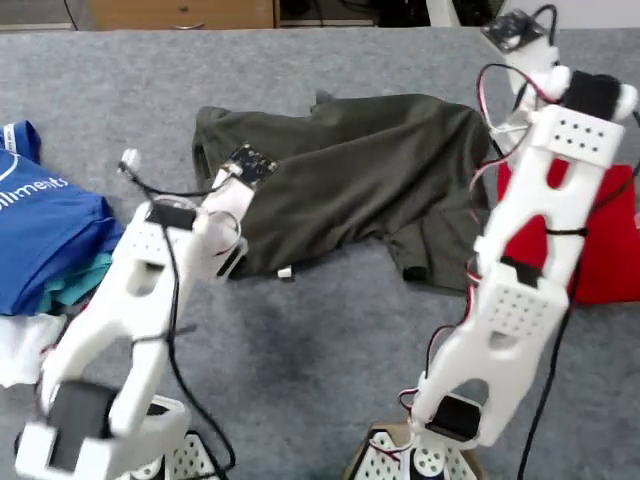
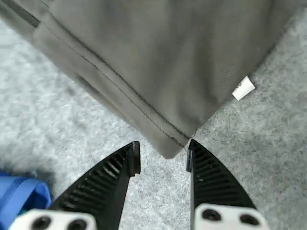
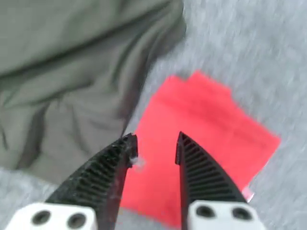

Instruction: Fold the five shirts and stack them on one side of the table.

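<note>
Left claw (image 2: 163, 148) and right claw (image 3: 156, 143), both spread and holding nothing, over a table covered in grey felt (image 1: 300, 360); wooden furniture (image 1: 180, 12) stands in the room beyond the table's far edge; two white arms work side by side. Garments counted: one olive shirt (image 1: 360, 160), one red shirt (image 1: 610, 250), one blue shirt (image 1: 40, 230), one teal garment (image 1: 85, 280), one white garment (image 1: 20, 350), five in all. Olive shirt spread out and rumpled, ahead of the left claw; its hem corner (image 2: 168, 148) lies between the left claw's parted fingertips, close against one of them, though contact cannot be told; a small white tag (image 2: 243, 88) sits at the hem just beyond that finger. Blue shirt, with teal and white beneath it, heaped well off to the left claw's outer side. Red shirt folded flat, directly under the right claw, its edge close to the olive shirt (image 3: 62, 72) beside that claw.
</note>
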Motion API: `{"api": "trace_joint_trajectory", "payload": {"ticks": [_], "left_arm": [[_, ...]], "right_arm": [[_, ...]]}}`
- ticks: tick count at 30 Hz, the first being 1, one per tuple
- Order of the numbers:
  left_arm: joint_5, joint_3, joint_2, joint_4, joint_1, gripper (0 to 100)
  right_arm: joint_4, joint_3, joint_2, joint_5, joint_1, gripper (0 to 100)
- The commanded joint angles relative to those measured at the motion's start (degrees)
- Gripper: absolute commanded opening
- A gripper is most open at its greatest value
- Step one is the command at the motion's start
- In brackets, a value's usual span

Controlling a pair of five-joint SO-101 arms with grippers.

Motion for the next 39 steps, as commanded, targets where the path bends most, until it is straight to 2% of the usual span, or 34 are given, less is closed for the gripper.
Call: {"api": "trace_joint_trajectory", "payload": {"ticks": [1, 8, 13, 20, 27, 34, 39], "left_arm": [[-2.4, -10.1, 6.5, 4.8, 1.0, 17], [-3.6, -18.1, 17.6, 8.2, 1.1, 17], [-7.6, -18.3, 21.9, 10.0, 0.5, 17], [-7.1, -18.3, 25.7, 9.2, 0.4, 17], [-5.2, -21.3, 26.2, 9.1, 0.2, 17], [-5.0, -27.5, 23.4, 17.8, 0.4, 17], [-5.0, -27.4, 22.9, 17.6, 0.7, 17]], "right_arm": [[1.1, 9.5, -9.5, -0.8, 3.0, 14.6], [0.9, 21.7, -18.0, -0.5, 7.1, 14.6], [0.9, 25.6, -20.9, -0.4, 8.8, 14.6], [0.9, 27.4, -22.5, -0.7, 9.6, 14.6], [1.0, 27.4, -23.8, -0.7, 9.5, 14.6], [1.0, 27.4, -24.2, -0.8, 9.5, 14.6], [1.1, 27.4, -24.3, -0.8, 9.5, 14.6]]}}
